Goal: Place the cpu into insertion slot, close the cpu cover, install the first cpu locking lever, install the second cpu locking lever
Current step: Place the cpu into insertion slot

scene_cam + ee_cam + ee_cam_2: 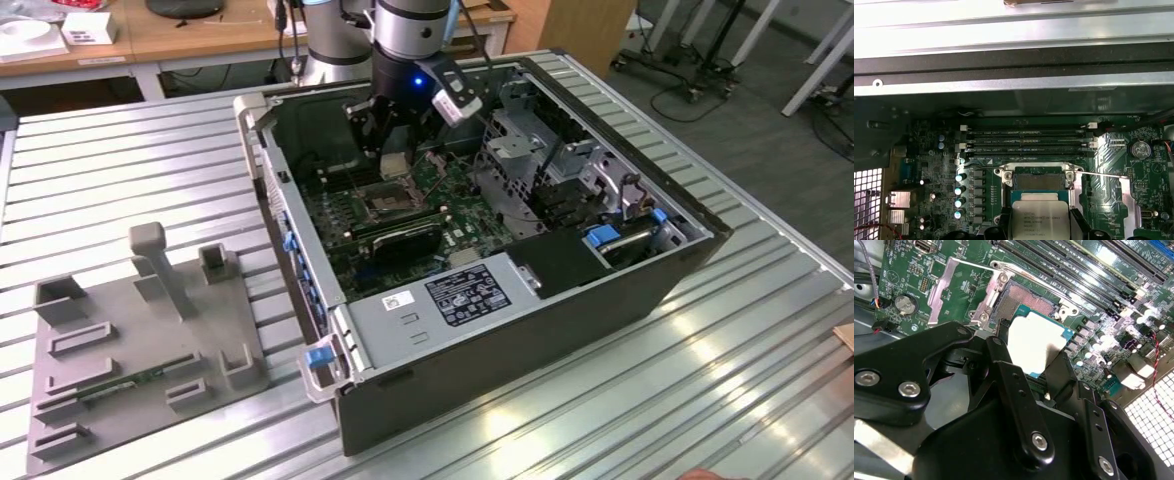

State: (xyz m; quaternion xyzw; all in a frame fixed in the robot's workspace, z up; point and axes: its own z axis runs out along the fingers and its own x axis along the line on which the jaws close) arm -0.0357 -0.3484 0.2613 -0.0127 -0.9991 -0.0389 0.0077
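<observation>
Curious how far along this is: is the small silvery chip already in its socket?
No, the small pale silver square chip is held between the black jaws, its metal-rimmed square socket lying bare.

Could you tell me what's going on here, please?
The robot arm's gripper holds the processor chip between its fingers, over the open socket on the green board inside the computer case. The chip does not look seated yet. The metal cover is flipped open beside the socket.

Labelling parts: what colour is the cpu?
The cpu is pale silver, teal-edged; second wrist view best.
</observation>
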